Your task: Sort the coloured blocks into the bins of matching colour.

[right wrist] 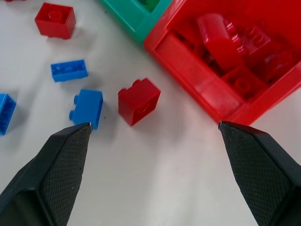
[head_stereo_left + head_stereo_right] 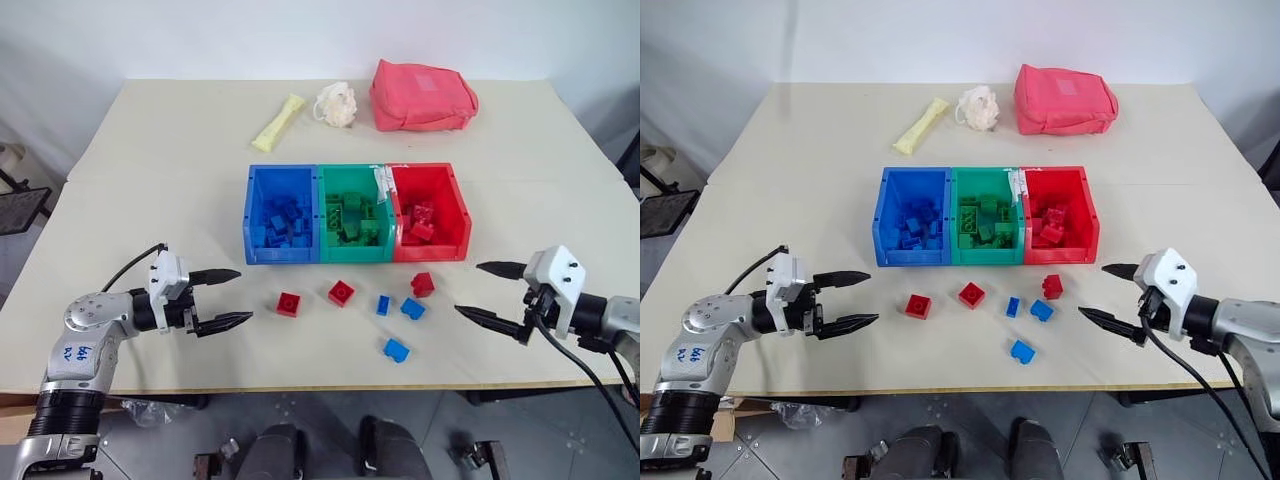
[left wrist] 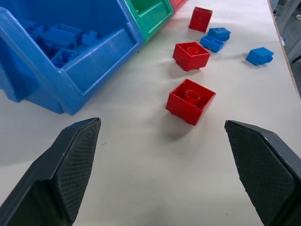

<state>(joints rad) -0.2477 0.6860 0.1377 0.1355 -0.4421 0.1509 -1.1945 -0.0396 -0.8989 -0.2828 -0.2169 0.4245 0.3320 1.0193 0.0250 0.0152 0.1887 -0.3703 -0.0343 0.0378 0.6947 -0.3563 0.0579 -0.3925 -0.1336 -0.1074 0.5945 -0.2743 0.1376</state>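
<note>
We see both grippers hovering over the table (image 2: pixel 150 180) with their jaws spread wide, holding and touching nothing. The left gripper (image 2: pixel 228 297) hangs near the leftmost red block (image 2: pixel 288 304), its fingers (image 3: pixel 70 165) apart with that block lying ahead of them on the table. The right gripper (image 2: pixel 488 292) hangs to the right of the loose blocks, its fingers (image 1: pixel 61 165) also apart, near the tipped red block (image 2: pixel 422 284) that lies just in front of the red bin (image 2: pixel 431 213).

We count 3 joined bins in a row: the blue bin (image 2: pixel 281 215) on the left, the green bin (image 2: pixel 353 214) in the middle, the red bin on the right. The blue bin holds a heap of blue blocks, the green bin holds green blocks, the red bin holds several red blocks; we cannot count them exactly.

On the table in front of the bins we count 6 loose blocks: 3 red and 3 blue. The third red one (image 2: pixel 341 292) sits between the other 2. The blue ones (image 2: pixel 383 305) (image 2: pixel 412 308) (image 2: pixel 396 349) lie close together, right of centre.

Behind the bins we see 1 pink-red pouch (image 2: pixel 422 96), 1 cream puff (image 2: pixel 336 104) and 1 pale yellow packet (image 2: pixel 278 122).
</note>
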